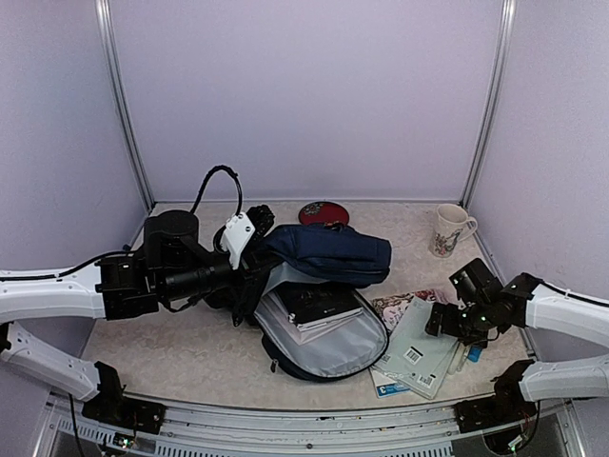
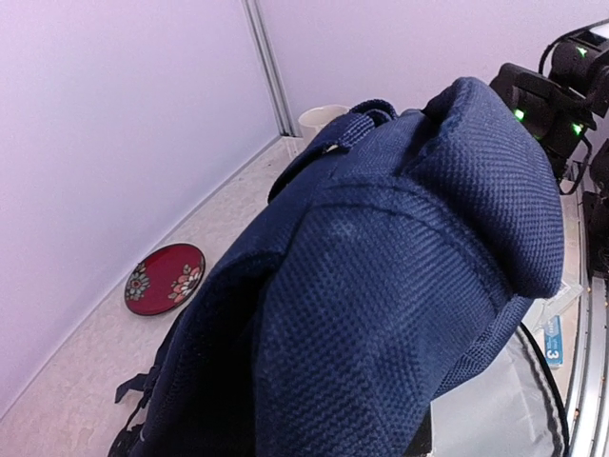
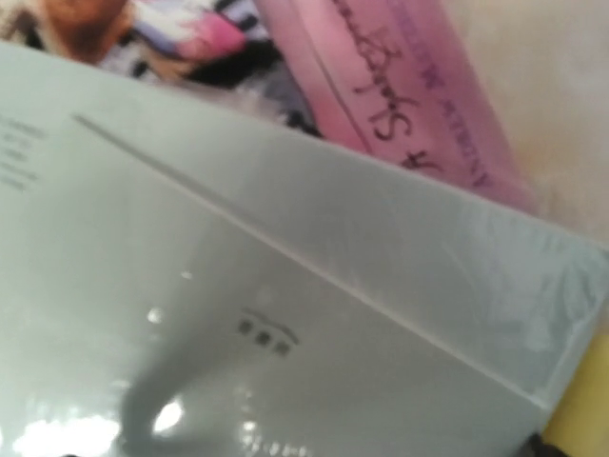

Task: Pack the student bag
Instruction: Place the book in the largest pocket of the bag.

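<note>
A navy blue fabric backpack (image 1: 333, 255), flap lifted.
Flap apparently clamped by left gripper (image 1: 253, 244); right gripper (image 1: 442, 322), above pale green book (image 1: 415, 356), is open and empty.

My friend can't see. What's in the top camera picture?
A navy backpack lies open on a table, books inside, its flap held up by the left gripper. The right gripper hovers over a pale booklet; a mug and red plate sit behind.
</note>
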Motion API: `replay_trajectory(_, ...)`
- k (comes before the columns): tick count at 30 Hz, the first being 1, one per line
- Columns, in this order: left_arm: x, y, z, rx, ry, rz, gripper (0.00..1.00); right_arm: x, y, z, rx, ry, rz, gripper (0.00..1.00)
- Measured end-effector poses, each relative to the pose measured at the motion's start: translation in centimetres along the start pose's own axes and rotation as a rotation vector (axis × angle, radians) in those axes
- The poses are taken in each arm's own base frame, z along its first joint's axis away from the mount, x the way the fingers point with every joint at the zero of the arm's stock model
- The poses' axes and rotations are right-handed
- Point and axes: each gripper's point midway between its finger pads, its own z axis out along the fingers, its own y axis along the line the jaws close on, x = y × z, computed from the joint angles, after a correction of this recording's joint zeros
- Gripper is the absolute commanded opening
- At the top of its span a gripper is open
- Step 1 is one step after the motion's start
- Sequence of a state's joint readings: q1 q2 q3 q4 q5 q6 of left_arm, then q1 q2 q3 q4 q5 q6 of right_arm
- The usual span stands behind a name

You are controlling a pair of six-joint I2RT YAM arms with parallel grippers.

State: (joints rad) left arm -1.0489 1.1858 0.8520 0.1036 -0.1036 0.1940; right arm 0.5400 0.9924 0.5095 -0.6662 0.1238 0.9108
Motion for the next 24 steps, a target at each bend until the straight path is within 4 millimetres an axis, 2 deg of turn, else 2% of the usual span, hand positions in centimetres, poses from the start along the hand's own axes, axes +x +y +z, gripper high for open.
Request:
replay_trajectory(2,-0.1,0.7,-0.2,-0.027,-0.001,-0.007,0.0,0.4,-0.2,0.6,0.006,0.011,-0.001,0.97)
replay_trajectory(4,-0.1,1.5,-0.4,-0.054,0.001,-0.012,0.0,0.8,-0.3,1.2,0.001,0.023,0.002,0.9)
replay_trajectory(8,0.1,2.3,-0.6,-0.089,0.011,-0.015,0.0,0.5,1.0,1.9,-0.059,0.024,-0.006,0.79)
replay_trajectory(12,0.3,2.8,-0.7,-0.11,0.02,-0.016,0.0,0.2,3.4,2.9,-0.145,0.043,-0.037,0.76)
replay_trajectory(17,0.5,3.4,-0.8,-0.129,0.027,-0.017,0.0,0.5,7.9,3.7,-0.262,0.086,-0.131,0.75)
replay_trajectory(21,0.7,3.6,-0.8,-0.136,0.035,-0.017,0.0,1.4,10.1,3.8,-0.324,0.115,-0.21,0.77)
replay_trajectory(24,0.9,3.7,-0.8,-0.137,0.043,-0.018,0.0,2.3,11.1,3.4,-0.383,0.15,-0.227,0.76)
